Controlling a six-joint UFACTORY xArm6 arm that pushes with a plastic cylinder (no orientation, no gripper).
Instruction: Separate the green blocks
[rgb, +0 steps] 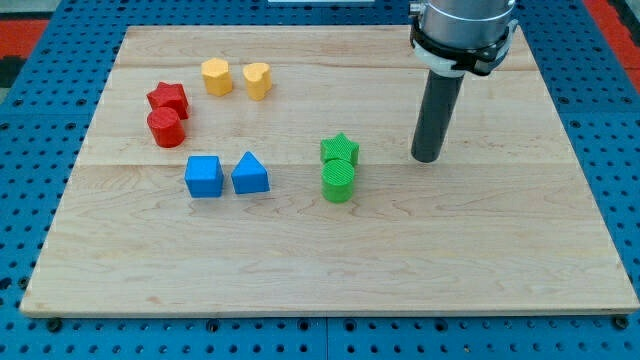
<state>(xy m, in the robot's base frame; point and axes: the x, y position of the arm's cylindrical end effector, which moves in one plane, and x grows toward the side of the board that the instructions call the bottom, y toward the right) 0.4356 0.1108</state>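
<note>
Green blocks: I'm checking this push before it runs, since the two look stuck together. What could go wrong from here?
1. The green star and green cylinder touch, so a push from my tip, standing to their right, may slide both together instead of parting them.
2. A leftward push could run them into the blue triangular block nearby.

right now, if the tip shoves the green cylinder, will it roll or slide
The green ribbed plastic cylinder block stands on its flat end, so it probably slides. It touches the green star-shaped block, which may drag along. My tip sits to their right.
</note>
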